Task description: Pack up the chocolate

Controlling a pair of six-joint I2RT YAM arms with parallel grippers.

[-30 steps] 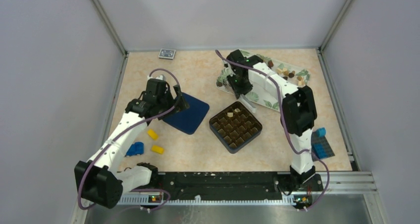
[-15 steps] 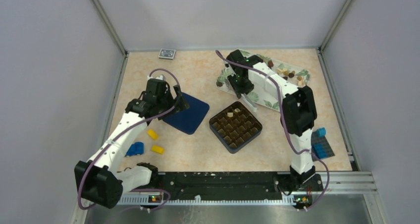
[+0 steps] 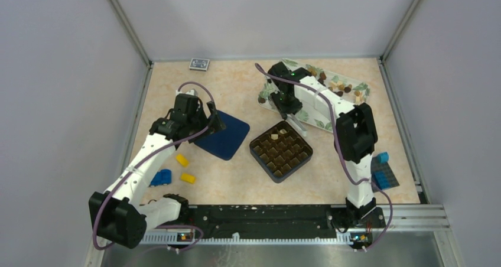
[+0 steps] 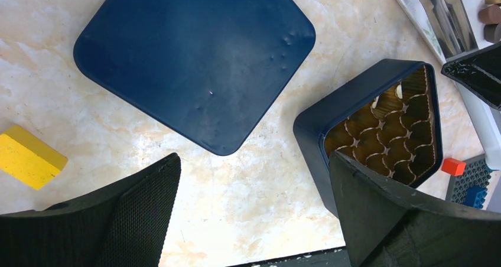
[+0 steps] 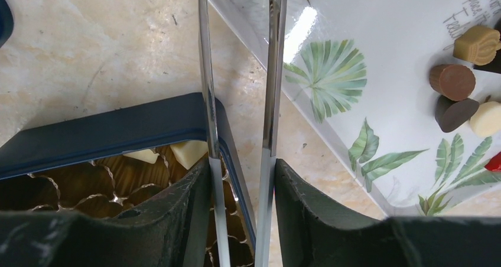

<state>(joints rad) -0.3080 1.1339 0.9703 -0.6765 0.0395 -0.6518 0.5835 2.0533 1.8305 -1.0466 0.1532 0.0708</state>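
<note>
- My right hand (image 5: 242, 178) is clenched on metal tweezers (image 5: 273, 72), so it can pinch pieces far smaller than itself.
- The chocolate (image 5: 452, 81) waits on the leaf-print tray (image 5: 354, 54), far right; two cream pieces sit in the box (image 5: 118, 131).
- My left hand (image 4: 254, 160) hangs released over the blue lid (image 4: 195, 60), probably ready for closing.

Noted on the desk (image 3: 236, 95), left half toward the near edge: a yellow brick (image 3: 182, 159), a second yellow brick (image 3: 188, 178) closer to that edge and apart from the first, and a blue toy car just left of the second. By the right edge I see a studded blue baseplate (image 3: 385, 176), with a light blue brick (image 3: 383, 158) at its far end and a small red brick (image 4: 454, 166) at its rim. A small flat patterned box (image 3: 199, 64) lies at the far edge, left of centre.
</note>
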